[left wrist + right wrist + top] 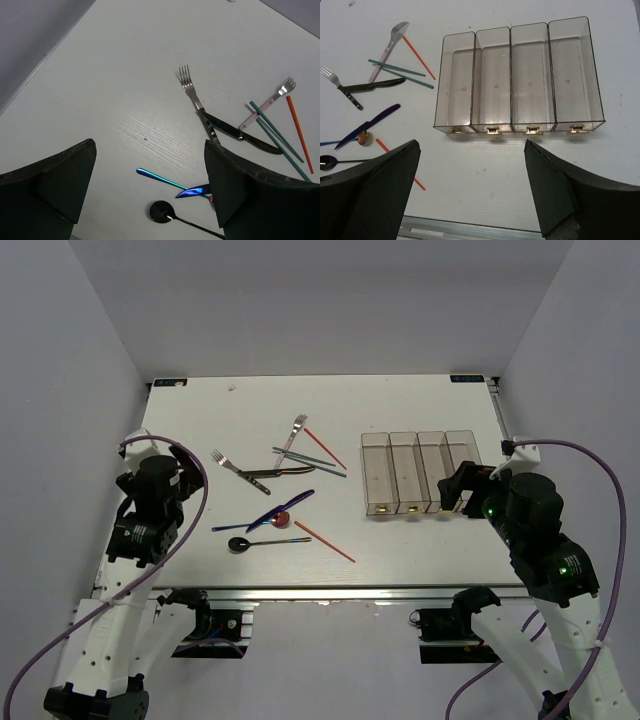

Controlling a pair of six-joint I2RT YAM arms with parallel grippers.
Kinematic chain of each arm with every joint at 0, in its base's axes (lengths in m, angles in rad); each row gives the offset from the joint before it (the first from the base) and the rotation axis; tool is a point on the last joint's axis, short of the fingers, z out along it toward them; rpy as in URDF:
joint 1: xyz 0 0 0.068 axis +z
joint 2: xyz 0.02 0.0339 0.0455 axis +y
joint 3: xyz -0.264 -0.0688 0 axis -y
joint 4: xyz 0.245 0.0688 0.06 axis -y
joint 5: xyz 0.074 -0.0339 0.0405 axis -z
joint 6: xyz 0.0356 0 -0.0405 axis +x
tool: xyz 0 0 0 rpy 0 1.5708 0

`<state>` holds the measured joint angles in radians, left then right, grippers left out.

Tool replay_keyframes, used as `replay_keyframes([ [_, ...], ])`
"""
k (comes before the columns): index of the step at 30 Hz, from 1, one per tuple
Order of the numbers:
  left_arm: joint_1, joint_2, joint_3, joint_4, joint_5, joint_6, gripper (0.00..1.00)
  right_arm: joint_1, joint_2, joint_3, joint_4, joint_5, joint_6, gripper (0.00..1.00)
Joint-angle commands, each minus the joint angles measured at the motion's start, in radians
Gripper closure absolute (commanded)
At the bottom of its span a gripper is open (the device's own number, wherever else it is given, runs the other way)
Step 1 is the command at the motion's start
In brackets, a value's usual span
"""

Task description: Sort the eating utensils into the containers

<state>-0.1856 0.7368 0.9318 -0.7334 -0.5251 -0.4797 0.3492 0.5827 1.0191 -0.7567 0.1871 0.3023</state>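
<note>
The utensils lie loose on the white table's middle left. A silver fork (228,465) (192,92) crosses a dark knife (275,472) (240,132). A pale-handled fork (297,430), teal chopsticks (310,462) (400,70) and an orange chopstick (325,448) lie behind. A blue-purple knife (280,510) (367,126), a red-bowled spoon (281,518), a black-bowled spoon (240,543) (162,211) and another orange chopstick (324,541) lie nearer. Four joined clear bins (402,472) (510,75) stand empty at the right. My left gripper (182,478) (150,195) is open, above the table left of the utensils. My right gripper (455,490) (470,185) is open, near the bins' tagged ends.
Grey walls enclose the table on the left, back and right. A metal rail (330,592) runs along the near edge. Purple cables (200,490) loop from both arms.
</note>
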Motion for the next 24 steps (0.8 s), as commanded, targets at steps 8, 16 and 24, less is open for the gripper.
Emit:
replay_keyframes([
  [8, -0.002, 0.012, 0.006, 0.006, -0.024, -0.011, 0.02, 0.005, -0.017, 0.01, 0.082, -0.052, -0.022, 0.11],
  [16, -0.002, 0.007, -0.039, 0.06, -0.044, -0.033, 0.02, 0.007, 0.184, 0.048, 0.177, -0.395, -0.02, 0.11],
  [24, 0.002, 0.038, -0.064, 0.066, -0.072, -0.042, 0.02, 0.635, 0.783, 0.205, 0.122, 0.112, -0.097, 0.14],
])
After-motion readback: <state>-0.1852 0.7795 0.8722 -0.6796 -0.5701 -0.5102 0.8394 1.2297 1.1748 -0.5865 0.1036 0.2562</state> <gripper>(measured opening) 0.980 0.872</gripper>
